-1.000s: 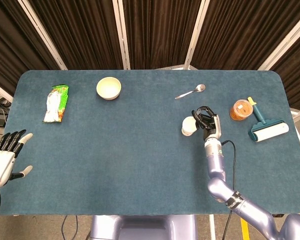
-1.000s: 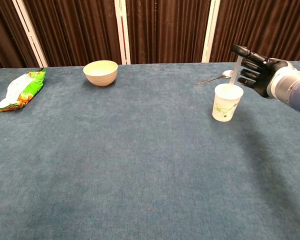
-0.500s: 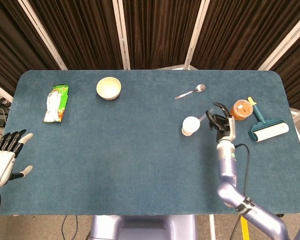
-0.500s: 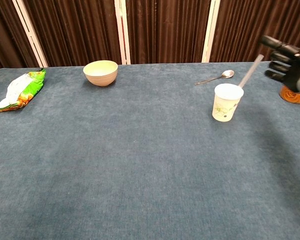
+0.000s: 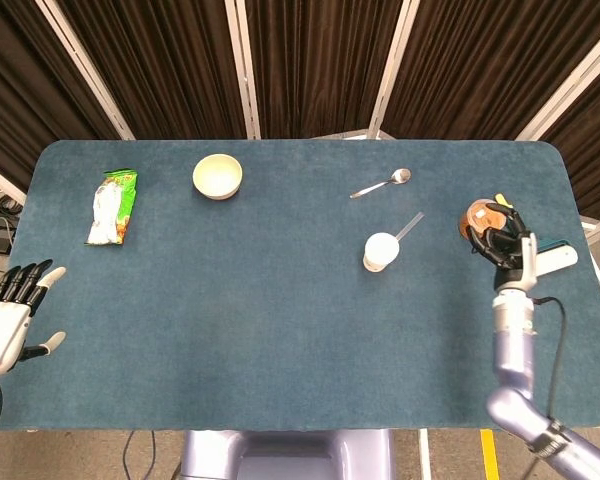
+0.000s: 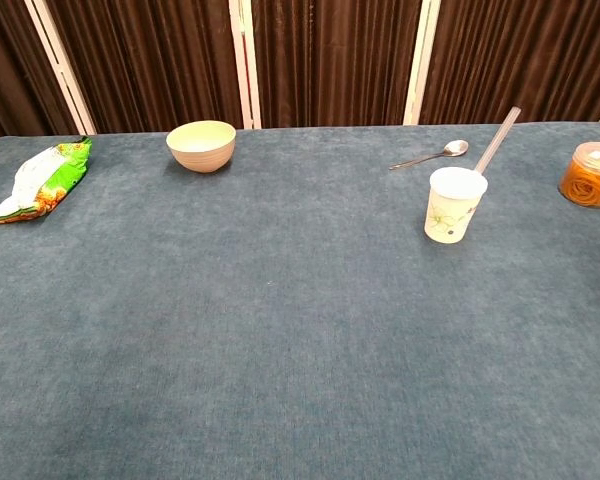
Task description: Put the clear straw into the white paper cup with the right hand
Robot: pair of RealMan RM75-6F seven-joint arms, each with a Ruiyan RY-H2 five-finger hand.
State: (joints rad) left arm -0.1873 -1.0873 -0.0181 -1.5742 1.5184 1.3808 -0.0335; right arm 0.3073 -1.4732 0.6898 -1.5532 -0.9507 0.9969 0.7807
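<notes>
A matt, napped blue cloth covers the worktop [image 6: 280, 330]. Right of centre, a white paper cup [image 6: 454, 204] holds a clear plastic straw [image 6: 497, 141]. Behind it lies a shiny metal spoon [image 6: 430, 155]. At upper left sits a glossy plastic snack bag [image 6: 40, 178] and a smooth cream bowl [image 6: 201, 145].

A blue-carpeted table [image 5: 280, 300] carries a green and white snack packet [image 5: 112, 206] at the far left, a cream bowl [image 5: 217, 176] beside it, and a metal spoon [image 5: 380, 184] toward the right. A clear tub of orange contents [image 6: 590, 174] sits near a partly hidden lint roller [image 5: 552, 256] at the right edge.
</notes>
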